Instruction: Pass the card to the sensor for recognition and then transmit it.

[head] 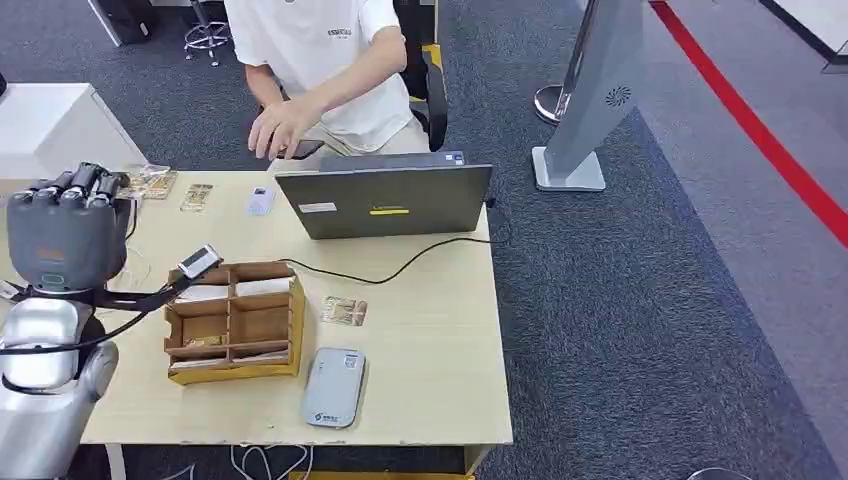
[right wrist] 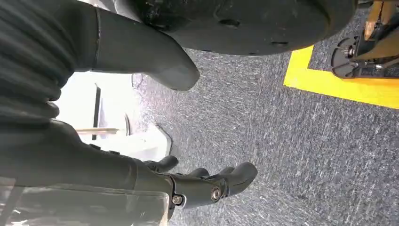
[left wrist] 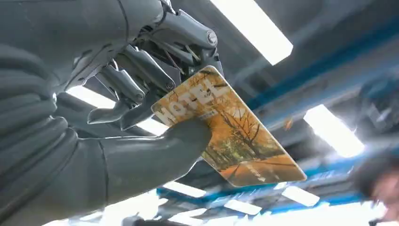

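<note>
Left arm (head: 45, 370): rounded polished silver shell, thin black cables looped over it. Left hand (head: 65, 235): dark grey housing, black segmented fingers (left wrist: 141, 66) with small round pivot screws, ribbed grey cover, thick grey thumb. Right hand (right wrist: 141, 141): apparently the same dark build.

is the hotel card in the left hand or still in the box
In the hand. The left hand pinches the card between thumb and fingers, raised toward the ceiling lights, away from the wooden box.

An orange autumn-print plastic card marked "HOTEL" (left wrist: 230, 136) sits pinched in the raised left hand (left wrist: 141, 108); the grey rounded sensor (head: 334, 387) lies flat near the desk's front edge.
</note>
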